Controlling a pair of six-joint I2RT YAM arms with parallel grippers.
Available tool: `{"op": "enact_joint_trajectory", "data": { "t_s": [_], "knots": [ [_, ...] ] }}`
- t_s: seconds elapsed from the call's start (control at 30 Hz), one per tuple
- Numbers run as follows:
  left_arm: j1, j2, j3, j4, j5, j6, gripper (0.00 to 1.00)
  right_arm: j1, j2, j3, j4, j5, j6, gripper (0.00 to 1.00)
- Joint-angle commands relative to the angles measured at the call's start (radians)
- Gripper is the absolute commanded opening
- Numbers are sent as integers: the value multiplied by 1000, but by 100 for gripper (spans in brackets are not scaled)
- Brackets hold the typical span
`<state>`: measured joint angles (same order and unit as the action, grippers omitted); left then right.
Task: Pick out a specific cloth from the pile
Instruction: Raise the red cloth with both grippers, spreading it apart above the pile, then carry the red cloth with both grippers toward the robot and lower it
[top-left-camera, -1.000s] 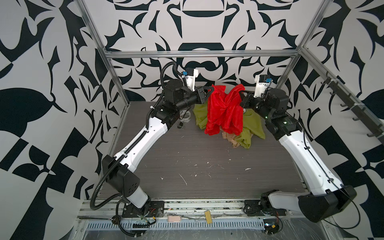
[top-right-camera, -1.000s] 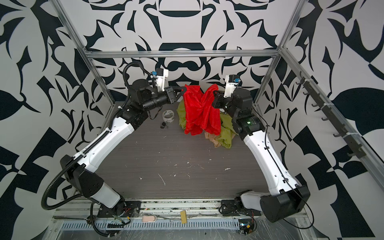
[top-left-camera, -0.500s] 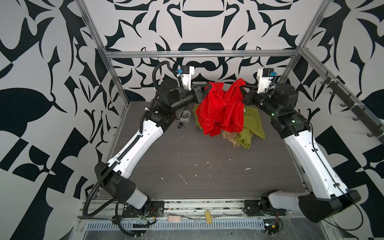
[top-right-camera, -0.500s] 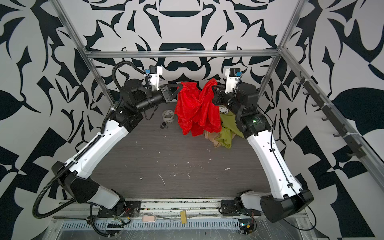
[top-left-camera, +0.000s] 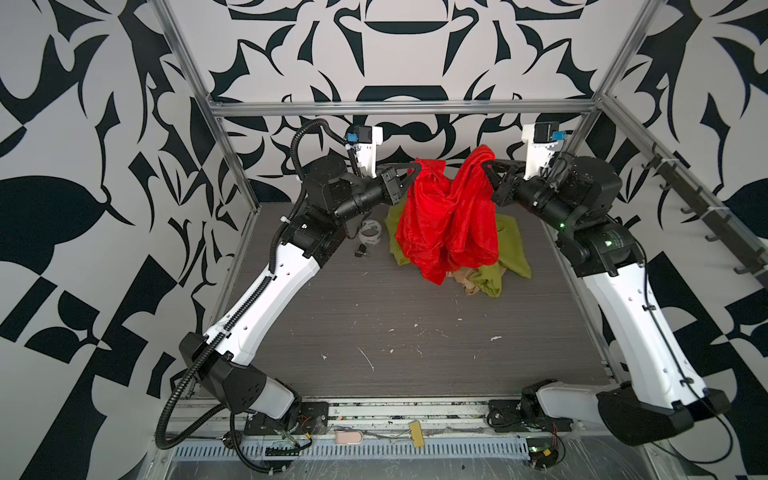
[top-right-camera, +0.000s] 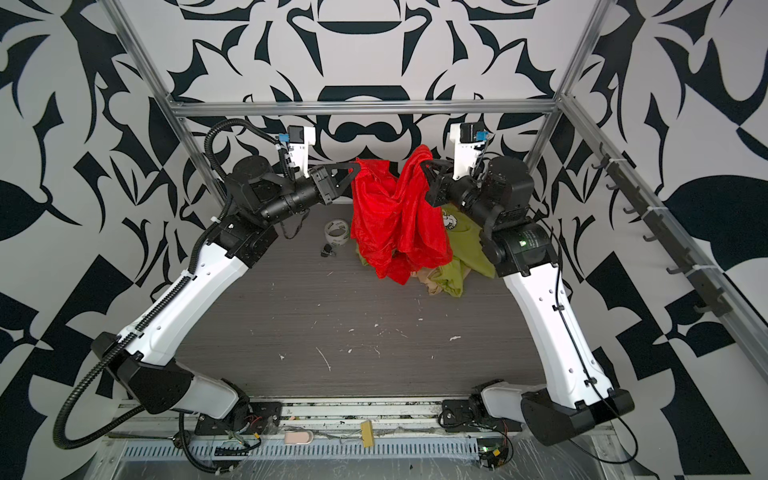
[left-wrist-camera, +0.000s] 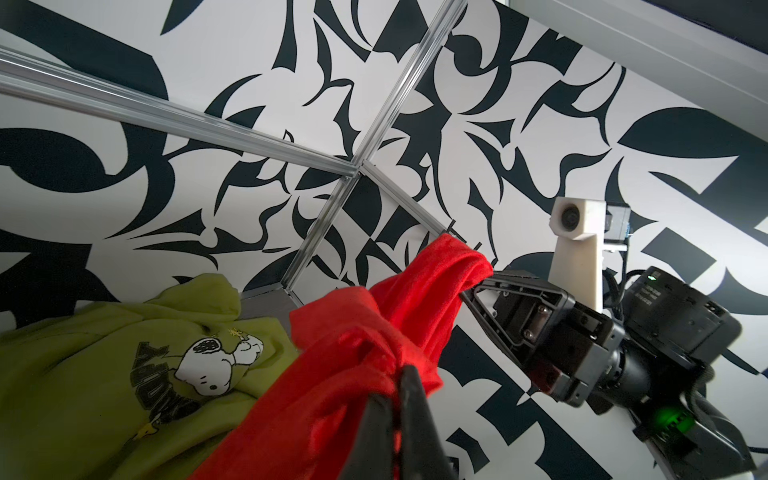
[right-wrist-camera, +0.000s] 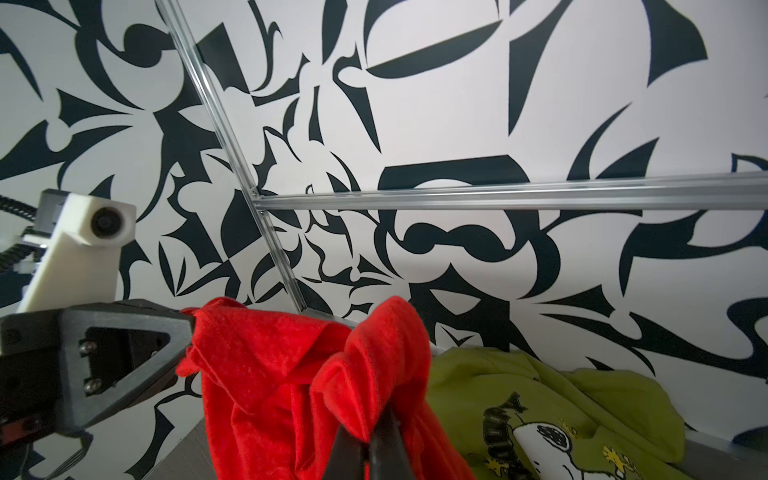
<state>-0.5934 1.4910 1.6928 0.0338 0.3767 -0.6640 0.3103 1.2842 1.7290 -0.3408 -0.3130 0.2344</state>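
The bright red cloth (top-left-camera: 446, 220) (top-right-camera: 395, 220) hangs in the air between both grippers, above the back of the table. My left gripper (top-left-camera: 417, 167) (top-right-camera: 356, 166) is shut on its left top corner, and my right gripper (top-left-camera: 484, 164) (top-right-camera: 423, 163) is shut on its right top corner. The cloth's lower edge dangles over the pile (top-left-camera: 503, 266) (top-right-camera: 461, 257), an olive-green shirt with a tan cloth (top-left-camera: 465, 280) at its front. In the left wrist view the red cloth (left-wrist-camera: 332, 374) bunches at my closed fingers (left-wrist-camera: 409, 399); the right wrist view shows the cloth (right-wrist-camera: 291, 374) pinched likewise.
A roll of tape (top-left-camera: 370, 232) and a small dark object (top-left-camera: 360, 250) lie on the grey table left of the pile. The green shirt's white dog print (left-wrist-camera: 216, 365) (right-wrist-camera: 544, 440) faces up. Metal frame posts and patterned walls enclose the back and sides.
Both grippers have risen, lifting the red cloth higher off the pile.
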Motion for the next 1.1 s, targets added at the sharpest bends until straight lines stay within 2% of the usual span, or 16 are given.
{"op": "enact_joint_trajectory", "data": {
  "t_s": [0.0, 0.37, 0.83, 1.07],
  "knots": [
    [2, -39, 40, 53, 38, -29, 3, 20, -7, 83, 39, -54, -50, 0],
    [-17, -81, 47, 54, 45, -49, 3, 74, -28, 155, 7, -84, -72, 0],
    [-62, -152, 27, -5, 1, -16, 3, 179, -110, 115, -29, -88, -63, 0],
    [-116, -205, 22, -45, -42, 29, 3, 221, -139, 108, -26, -98, -44, 0]
  ]
}}
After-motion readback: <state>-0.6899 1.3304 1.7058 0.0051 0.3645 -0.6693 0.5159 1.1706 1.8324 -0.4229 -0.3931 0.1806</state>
